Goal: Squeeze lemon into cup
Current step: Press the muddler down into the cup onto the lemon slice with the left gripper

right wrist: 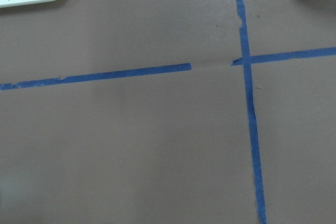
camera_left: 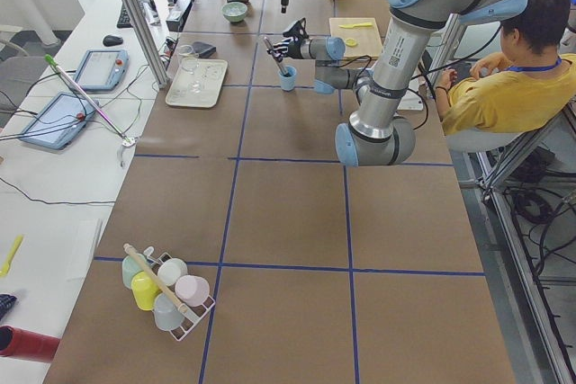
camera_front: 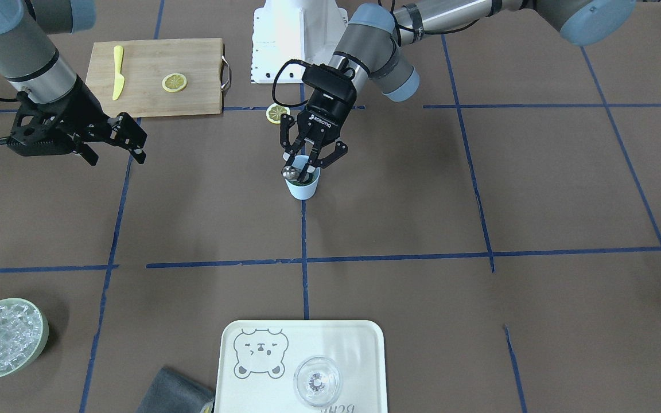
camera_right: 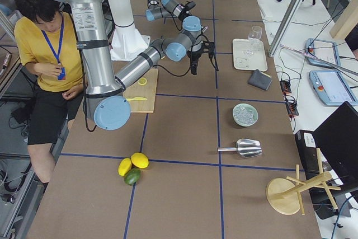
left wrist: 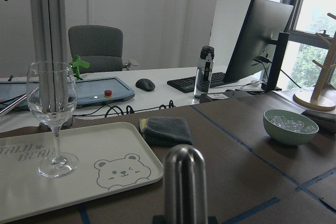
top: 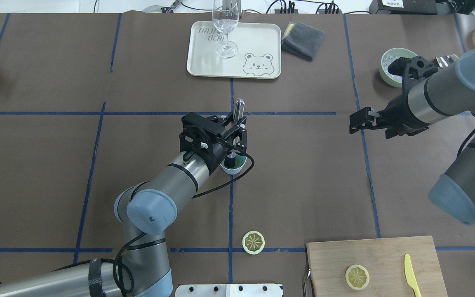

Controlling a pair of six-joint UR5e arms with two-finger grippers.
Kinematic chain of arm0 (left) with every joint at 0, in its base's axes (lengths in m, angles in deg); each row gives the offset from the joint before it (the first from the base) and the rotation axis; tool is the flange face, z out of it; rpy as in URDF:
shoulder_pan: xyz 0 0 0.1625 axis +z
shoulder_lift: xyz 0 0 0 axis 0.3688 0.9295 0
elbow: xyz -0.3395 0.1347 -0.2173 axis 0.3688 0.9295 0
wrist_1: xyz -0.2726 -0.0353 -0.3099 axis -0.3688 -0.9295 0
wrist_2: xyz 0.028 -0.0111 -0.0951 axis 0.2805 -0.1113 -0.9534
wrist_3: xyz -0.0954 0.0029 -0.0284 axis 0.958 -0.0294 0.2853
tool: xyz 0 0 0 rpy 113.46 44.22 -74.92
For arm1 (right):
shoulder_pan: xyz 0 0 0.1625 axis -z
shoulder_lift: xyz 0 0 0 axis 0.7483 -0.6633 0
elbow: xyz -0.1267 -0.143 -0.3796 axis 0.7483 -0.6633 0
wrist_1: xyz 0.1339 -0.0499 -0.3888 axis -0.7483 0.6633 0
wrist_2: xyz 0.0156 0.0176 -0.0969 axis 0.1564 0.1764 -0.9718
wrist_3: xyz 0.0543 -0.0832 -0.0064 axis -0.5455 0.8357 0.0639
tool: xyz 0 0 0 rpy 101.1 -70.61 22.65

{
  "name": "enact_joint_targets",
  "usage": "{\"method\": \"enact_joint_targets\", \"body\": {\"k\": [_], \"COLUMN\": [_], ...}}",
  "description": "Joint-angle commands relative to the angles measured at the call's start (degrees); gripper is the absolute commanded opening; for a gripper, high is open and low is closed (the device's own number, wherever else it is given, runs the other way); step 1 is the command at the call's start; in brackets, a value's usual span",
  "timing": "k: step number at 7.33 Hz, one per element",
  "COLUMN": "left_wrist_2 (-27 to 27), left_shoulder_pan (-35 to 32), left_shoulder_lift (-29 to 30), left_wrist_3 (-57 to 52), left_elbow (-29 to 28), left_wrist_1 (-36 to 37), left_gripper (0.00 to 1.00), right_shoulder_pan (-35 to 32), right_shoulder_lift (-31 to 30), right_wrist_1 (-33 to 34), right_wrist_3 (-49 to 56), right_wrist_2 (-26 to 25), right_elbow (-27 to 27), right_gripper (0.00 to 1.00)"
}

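The light-blue cup [camera_front: 304,188] stands mid-table with something dark green inside; it also shows in the overhead view [top: 237,166]. My left gripper [camera_front: 302,169] is directly above it, shut on an upright metal muddler [top: 239,108] whose lower end is in the cup. The muddler's rounded top shows in the left wrist view [left wrist: 185,182]. One lemon slice [camera_front: 277,113] lies flat on the table behind the cup. Another lemon slice [camera_front: 174,82] lies on the wooden cutting board [camera_front: 152,63]. My right gripper [camera_front: 115,150] is open and empty, hovering in front of the board.
A yellow knife [camera_front: 117,71] lies on the board. A white bear tray [camera_front: 359,344] holds a clear wine glass [camera_front: 317,381]. A grey cloth [camera_front: 175,393] lies beside the tray. A pale green bowl of ice [camera_front: 3,338] sits at the table's far side on my right.
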Motion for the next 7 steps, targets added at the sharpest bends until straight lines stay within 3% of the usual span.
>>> {"method": "enact_joint_targets", "body": {"k": [1, 5, 7], "left_wrist_2": [-0.07, -0.07, -0.51], "left_shoulder_pan": [0.17, 0.52, 0.52], "left_shoulder_lift": [0.03, -0.06, 0.2], "left_wrist_3": [0.09, 0.09, -3.22], "left_elbow": [-0.7, -1.32, 1.38], "left_wrist_1": [-0.03, -0.29, -0.29], "left_gripper": [0.0, 0.0, 0.0], "right_shoulder_pan": [0.0, -0.36, -0.53], "right_shoulder_lift": [0.0, 0.09, 0.09], "right_wrist_1": [0.0, 0.0, 0.0], "right_wrist_3": [0.0, 0.0, 0.0], "right_wrist_2": [0.0, 0.44, 0.53], "right_elbow": [-0.01, -0.01, -0.01], "right_gripper": [1.0, 1.0, 1.0]}}
